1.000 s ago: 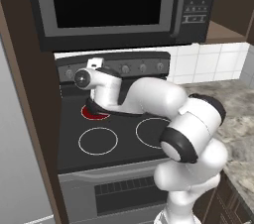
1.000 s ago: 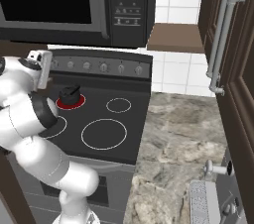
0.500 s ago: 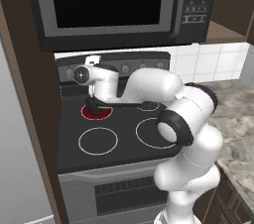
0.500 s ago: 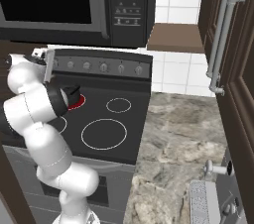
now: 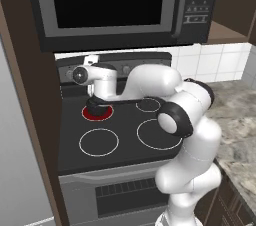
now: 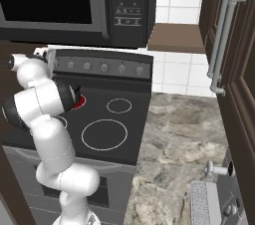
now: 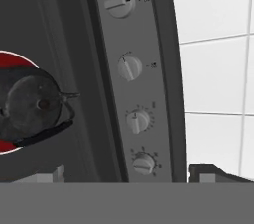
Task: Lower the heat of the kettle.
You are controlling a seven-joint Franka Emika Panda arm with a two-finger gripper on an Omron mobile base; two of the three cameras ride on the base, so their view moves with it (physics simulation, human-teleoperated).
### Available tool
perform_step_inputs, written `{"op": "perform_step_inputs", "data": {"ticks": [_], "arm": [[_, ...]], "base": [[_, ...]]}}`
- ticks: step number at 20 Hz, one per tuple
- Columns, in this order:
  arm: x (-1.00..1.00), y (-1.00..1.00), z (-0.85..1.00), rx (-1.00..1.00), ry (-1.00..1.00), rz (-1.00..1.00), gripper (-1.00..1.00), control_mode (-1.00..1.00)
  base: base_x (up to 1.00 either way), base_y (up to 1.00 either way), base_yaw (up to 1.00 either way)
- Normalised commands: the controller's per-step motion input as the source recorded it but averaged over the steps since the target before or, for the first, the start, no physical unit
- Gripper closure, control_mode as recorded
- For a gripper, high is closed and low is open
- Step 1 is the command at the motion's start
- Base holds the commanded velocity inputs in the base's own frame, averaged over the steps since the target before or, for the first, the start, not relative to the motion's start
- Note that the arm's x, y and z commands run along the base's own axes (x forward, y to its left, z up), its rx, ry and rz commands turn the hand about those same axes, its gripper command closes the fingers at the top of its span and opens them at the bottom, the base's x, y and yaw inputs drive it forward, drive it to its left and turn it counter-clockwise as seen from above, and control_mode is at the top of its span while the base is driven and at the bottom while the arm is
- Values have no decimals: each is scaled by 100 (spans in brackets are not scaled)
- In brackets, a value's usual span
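The small black kettle (image 5: 98, 105) sits on the rear left burner (image 5: 90, 114), which glows red; the forearm crosses just above it. In the hand view the kettle (image 7: 31, 107) lies at the left, with lid knob and arched handle showing. My gripper (image 5: 88, 63) is at the left end of the stove's control panel (image 5: 150, 64), above and behind the kettle. It is open (image 7: 131, 173), its tips standing wide apart on either side of the lowest grey knob (image 7: 144, 163). I cannot tell whether they touch it. In the right base view the kettle (image 6: 75, 93) peeks out behind the arm.
Several grey knobs (image 6: 104, 67) line the panel; four run up the hand view. A black microwave (image 5: 115, 0) hangs close above the stove. Unlit burner rings (image 5: 99, 142) fill the cooktop's front. A stone counter (image 6: 179, 139) and white tiles lie to the right.
The hand has stayed by the panel's left end, edging slightly higher. The elbow and forearm have swung forward and to the right over the cooktop. The kettle has not moved.
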Motion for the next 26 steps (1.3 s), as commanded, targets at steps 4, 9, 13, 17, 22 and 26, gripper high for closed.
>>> {"op": "perform_step_inputs", "data": {"ticks": [4, 9, 13, 17, 22, 26], "arm": [[12, 0, -4, 0, -4, 0, -100, -100], [7, 0, -8, 0, -3, 0, -100, -100], [8, 0, -8, 0, 0, 0, -100, -100], [17, 0, -7, 0, 0, 3, -100, -100], [24, 0, -3, 0, -1, 4, -100, -100], [22, 2, -8, 0, -1, 6, -100, -100]], "base": [[0, 0, 0], [0, 0, 0], [0, 0, 0], [0, 0, 0], [0, 0, 0], [0, 0, 0]]}}
